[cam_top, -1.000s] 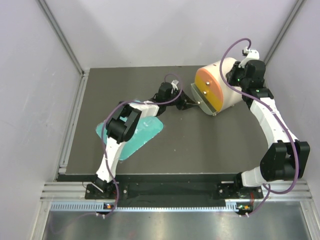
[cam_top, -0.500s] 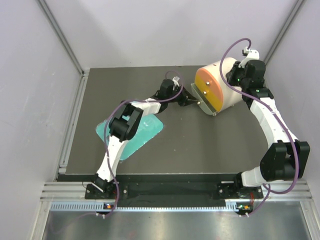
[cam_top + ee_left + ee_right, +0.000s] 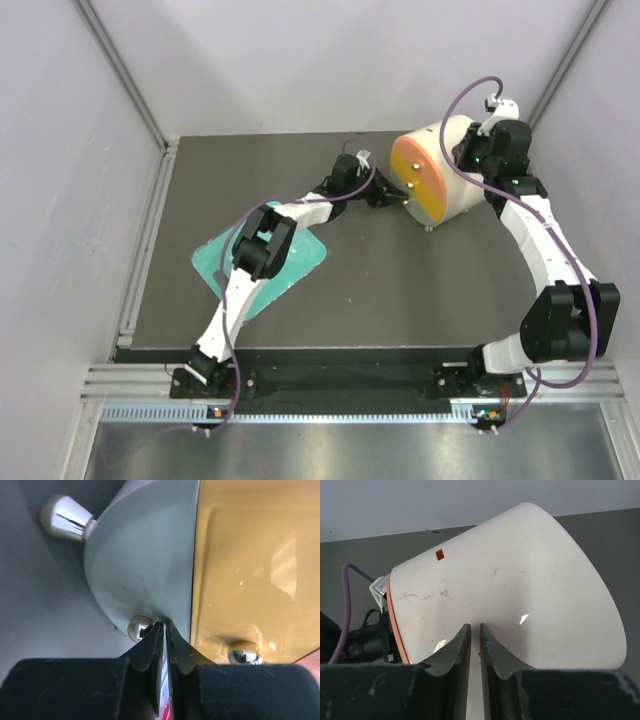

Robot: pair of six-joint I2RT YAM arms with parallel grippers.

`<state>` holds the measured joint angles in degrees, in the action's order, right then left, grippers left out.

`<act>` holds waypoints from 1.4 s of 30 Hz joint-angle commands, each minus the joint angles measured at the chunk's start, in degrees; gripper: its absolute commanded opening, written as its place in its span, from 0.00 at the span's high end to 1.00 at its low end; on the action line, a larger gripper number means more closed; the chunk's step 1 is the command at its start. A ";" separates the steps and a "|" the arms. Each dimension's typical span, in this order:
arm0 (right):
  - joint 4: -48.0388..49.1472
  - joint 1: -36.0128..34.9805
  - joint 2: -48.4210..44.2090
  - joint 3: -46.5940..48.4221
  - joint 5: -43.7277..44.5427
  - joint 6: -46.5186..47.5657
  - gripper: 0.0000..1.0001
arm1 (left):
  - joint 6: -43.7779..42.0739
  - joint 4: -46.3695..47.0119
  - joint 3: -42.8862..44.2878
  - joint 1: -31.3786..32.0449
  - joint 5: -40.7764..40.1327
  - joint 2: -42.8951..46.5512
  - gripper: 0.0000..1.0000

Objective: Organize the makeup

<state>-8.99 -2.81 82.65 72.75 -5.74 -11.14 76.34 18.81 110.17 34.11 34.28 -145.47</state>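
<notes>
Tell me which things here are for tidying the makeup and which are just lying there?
For the job: left hand at the white drum's front; right hand behind it. No makeup shows.
Just lying there: teal tray.

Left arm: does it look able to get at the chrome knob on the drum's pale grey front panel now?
Probably yes. The left gripper sits at the drum front, tips right beside the chrome knob, nothing between. Its jaws are almost shut, so it would have to open to grip.
</notes>
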 commanded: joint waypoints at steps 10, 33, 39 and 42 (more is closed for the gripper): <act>-9.64 0.43 1.90 -3.23 -1.56 0.33 0.86 | -4.08 2.28 -8.02 0.35 -2.81 6.76 0.71; -9.46 0.35 1.55 -3.58 -1.38 0.24 0.86 | -41.17 -60.60 -2.95 -6.69 -38.65 28.31 0.01; -9.46 0.35 1.02 -2.62 -1.29 0.24 0.85 | -45.57 -66.97 -4.26 -7.21 -47.81 30.68 0.01; -10.43 0.35 0.23 -0.77 -1.64 0.68 0.82 | -45.58 -68.46 -6.28 -7.48 -50.87 31.91 0.01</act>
<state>-8.84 -2.70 82.37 72.40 -6.20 -11.14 34.11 -43.44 105.12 27.14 -8.21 -118.72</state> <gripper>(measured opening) 0.162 0.991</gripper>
